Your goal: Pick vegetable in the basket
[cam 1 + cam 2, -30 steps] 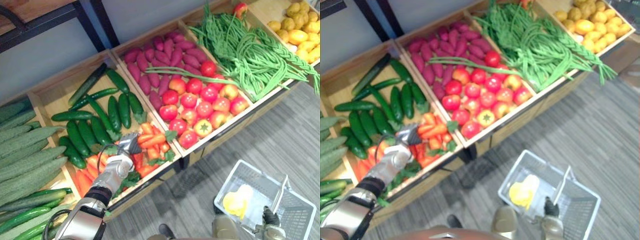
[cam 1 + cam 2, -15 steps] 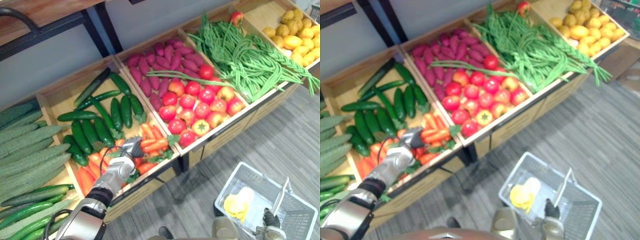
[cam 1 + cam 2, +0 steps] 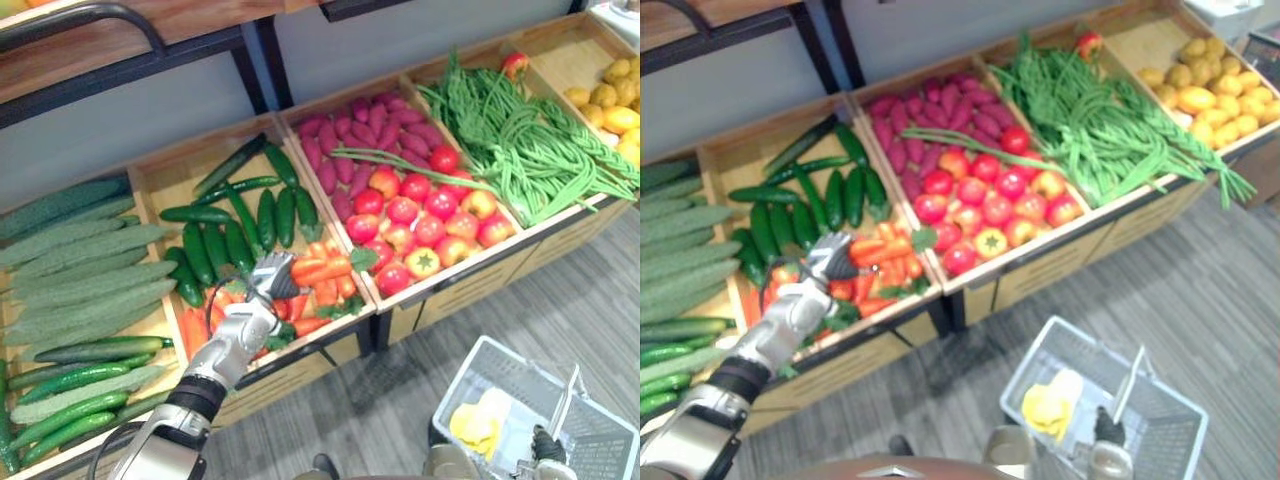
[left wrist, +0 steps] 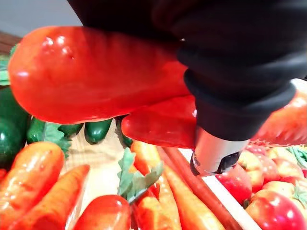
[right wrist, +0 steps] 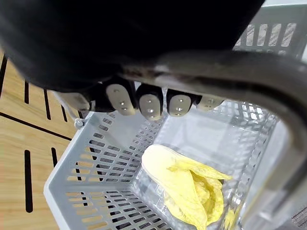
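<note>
My left hand (image 3: 268, 283) reaches into the crate of orange carrots (image 3: 327, 280). In the left wrist view a dark-tipped finger (image 4: 217, 143) curls over a fat orange-red carrot (image 4: 91, 72) held against the palm, above the other carrots. My right hand (image 3: 1108, 430) is low at the front right, its fingers (image 5: 149, 103) curled round the metal handle (image 5: 249, 81) of a white plastic basket (image 3: 478, 372). A pale yellow leafy vegetable (image 5: 184, 184) lies in the basket.
Wooden crates stand in a sloping row: ridged pale cucumbers (image 3: 80, 270) at far left, dark cucumbers (image 3: 230, 225), purple sweet potatoes (image 3: 350, 135) with tomatoes (image 3: 420, 215), long beans (image 3: 520, 140), and yellow produce (image 3: 615, 95). Grey floor (image 3: 560, 310) lies in front.
The whole picture has shifted, so the camera moved. My left hand has risen with a carrot, and my right hand keeps hold of the basket handle.
</note>
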Tool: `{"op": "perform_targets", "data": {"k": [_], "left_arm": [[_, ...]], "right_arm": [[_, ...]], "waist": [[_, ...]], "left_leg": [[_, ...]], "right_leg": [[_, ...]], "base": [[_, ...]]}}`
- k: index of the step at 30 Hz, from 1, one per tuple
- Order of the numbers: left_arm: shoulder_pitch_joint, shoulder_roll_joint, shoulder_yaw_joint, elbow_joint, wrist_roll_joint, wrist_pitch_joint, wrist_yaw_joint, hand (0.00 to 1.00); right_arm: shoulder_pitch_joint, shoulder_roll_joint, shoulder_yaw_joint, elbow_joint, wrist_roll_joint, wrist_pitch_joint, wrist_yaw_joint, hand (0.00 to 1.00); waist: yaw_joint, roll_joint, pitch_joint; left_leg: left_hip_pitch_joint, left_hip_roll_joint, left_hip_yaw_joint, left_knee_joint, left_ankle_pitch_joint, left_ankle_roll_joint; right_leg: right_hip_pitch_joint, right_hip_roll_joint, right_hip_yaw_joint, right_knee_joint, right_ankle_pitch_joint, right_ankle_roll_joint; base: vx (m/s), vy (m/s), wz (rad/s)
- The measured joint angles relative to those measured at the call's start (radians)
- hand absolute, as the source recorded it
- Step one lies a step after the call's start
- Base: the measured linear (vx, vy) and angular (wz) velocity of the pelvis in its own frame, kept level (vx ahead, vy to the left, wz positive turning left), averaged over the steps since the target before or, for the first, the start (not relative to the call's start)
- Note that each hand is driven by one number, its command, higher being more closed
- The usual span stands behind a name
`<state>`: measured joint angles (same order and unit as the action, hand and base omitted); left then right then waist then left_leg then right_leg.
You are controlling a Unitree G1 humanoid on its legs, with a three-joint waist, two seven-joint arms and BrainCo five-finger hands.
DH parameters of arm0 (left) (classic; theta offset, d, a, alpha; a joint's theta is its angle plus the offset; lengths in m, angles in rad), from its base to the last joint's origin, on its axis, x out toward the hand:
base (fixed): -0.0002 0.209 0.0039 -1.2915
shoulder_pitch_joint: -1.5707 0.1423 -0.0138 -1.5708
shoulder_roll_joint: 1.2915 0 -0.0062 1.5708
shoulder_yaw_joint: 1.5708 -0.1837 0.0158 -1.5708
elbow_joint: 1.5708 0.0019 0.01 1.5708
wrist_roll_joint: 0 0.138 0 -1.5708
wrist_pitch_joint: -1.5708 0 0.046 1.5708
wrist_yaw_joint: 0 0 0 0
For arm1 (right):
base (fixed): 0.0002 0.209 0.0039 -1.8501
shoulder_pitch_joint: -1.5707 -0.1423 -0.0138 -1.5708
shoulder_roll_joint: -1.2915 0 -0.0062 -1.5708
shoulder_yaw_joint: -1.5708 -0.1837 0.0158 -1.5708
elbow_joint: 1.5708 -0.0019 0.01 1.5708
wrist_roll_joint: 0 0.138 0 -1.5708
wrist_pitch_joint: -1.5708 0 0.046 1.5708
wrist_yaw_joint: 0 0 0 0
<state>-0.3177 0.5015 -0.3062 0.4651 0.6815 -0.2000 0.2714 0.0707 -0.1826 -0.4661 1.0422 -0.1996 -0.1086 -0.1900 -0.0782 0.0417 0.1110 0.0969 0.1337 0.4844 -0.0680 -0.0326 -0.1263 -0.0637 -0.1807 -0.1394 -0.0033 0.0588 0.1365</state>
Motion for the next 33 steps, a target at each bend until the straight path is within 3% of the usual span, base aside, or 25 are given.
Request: {"op": "perform_targets", "data": {"k": [7, 12, 21, 29, 33], "left_arm": [[0.013, 0.084, -0.003, -0.101, -0.003, -0.040, -0.012, 1.00], [0.025, 0.103, -0.053, -0.208, -0.011, -0.084, -0.035, 1.00], [0.014, 0.114, -0.199, -0.308, -0.091, -0.147, -0.102, 1.00], [-0.052, 0.112, -0.355, -0.346, -0.168, -0.188, -0.170, 1.00], [-0.077, 0.104, -0.407, -0.355, -0.200, -0.195, -0.192, 1.00]], "right_arm": [[-0.015, -0.124, 0.036, -0.007, -0.117, 0.003, 0.038, 1.00], [-0.027, -0.234, 0.118, -0.071, -0.152, -0.001, 0.072, 1.00], [-0.044, -0.389, 0.378, -0.247, -0.152, -0.047, 0.192, 1.00], [-0.120, -0.491, 0.604, -0.445, -0.180, -0.058, 0.224, 1.00], [-0.184, -0.561, 0.754, -0.536, -0.196, -0.095, 0.236, 1.00]], "waist": [[0.004, -0.022, -0.015], [0.001, -0.027, -0.024], [0.000, -0.044, -0.052], [0.000, -0.050, -0.053], [-0.002, -0.048, -0.054]], "left_leg": [[0.020, -0.011, 0.021, -0.003, 0.002, 0.003], [0.069, -0.013, 0.102, -0.028, 0.000, 0.000], [0.189, 0.010, 0.351, -0.027, -0.032, -0.047], [0.237, 0.043, 0.548, 0.074, -0.098, -0.084], [0.257, 0.074, 0.604, 0.133, -0.127, -0.100]], "right_leg": [[0.002, -0.008, 0.027, 0.008, 0.000, 0.000], [-0.006, 0.011, 0.114, 0.008, 0.001, 0.001], [-0.040, 0.100, 0.345, 0.024, 0.023, 0.003], [-0.077, 0.169, 0.502, 0.044, 0.042, 0.007], [-0.080, 0.201, 0.542, 0.048, 0.045, 0.005]], "base": [[-0.04, -0.013, -0.08], [-0.05, -0.025, -0.45], [-0.02, -0.048, -0.76], [-0.05, -0.049, -0.70], [-0.03, -0.043, -0.40]]}}
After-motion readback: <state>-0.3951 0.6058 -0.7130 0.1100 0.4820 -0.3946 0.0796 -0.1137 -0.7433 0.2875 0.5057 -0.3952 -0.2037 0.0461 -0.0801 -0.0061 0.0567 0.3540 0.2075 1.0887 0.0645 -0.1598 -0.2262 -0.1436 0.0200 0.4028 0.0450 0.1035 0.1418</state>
